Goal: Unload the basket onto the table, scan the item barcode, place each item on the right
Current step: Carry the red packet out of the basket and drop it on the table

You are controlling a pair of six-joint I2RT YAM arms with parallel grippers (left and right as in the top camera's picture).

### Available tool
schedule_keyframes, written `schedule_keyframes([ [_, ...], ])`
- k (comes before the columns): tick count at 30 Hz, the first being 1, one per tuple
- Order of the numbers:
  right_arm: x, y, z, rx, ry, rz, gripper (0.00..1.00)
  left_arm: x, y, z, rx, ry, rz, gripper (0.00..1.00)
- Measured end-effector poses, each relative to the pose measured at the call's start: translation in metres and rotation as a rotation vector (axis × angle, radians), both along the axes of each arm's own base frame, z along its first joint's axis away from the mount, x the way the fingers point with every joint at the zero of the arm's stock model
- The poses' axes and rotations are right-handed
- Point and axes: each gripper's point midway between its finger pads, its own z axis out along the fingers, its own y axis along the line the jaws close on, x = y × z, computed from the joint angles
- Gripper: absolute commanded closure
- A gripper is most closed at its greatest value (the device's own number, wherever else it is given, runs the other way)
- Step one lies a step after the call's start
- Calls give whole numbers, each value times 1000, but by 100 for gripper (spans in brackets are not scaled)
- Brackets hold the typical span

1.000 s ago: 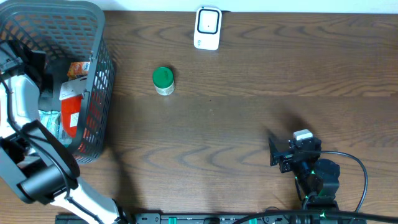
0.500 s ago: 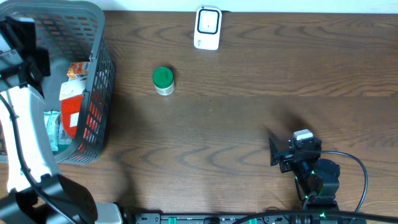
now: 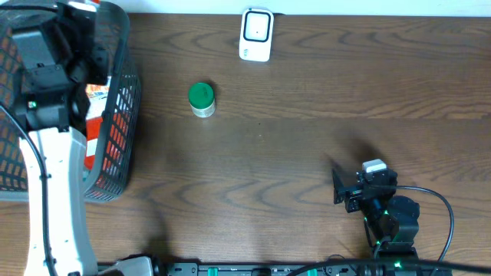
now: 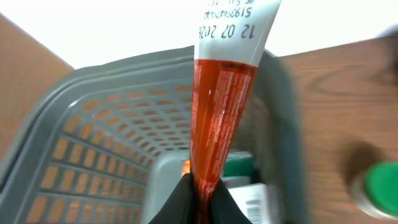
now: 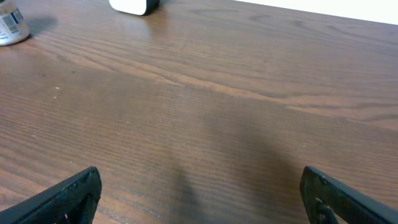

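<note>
A red tube with a white crimped end printed with a date hangs between the black fingers of my left gripper, which is shut on it above the grey basket. In the overhead view the left arm stands raised over that basket. The white scanner lies at the table's far edge, and shows at the top of the right wrist view as well. My right gripper is low over bare wood at the front right, open and holding nothing.
A jar with a green lid stands between the basket and the scanner, and is also in the left wrist view. More packages lie in the basket, among them a red and white one and a barcoded box.
The left arm has risen from inside the basket toward the camera, lifting the red tube with it. The right arm has not moved.
</note>
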Motion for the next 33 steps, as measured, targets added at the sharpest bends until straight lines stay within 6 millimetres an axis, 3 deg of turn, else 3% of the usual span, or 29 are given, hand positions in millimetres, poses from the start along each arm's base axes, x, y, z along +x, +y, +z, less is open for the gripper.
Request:
schedule_keyframes([
  [7,0,0,1,0,-3,0,1,-10,-66,-1,-32,31,-210,88],
  [9,1,0,1,0,-6,0,1,-15,-94,-9,-63,70,-305,88],
  [14,1,0,2,0,-11,0,1,-30,-126,-41,-124,207,-408,89],
  [23,2,0,4,0,-17,0,1,-23,-133,-125,-191,478,-415,92],
  [29,1,0,4,0,-16,0,1,-15,-139,-164,-206,574,-420,92],
  [33,1,0,4,0,-16,0,1,-13,-141,-177,-210,605,-421,92],
])
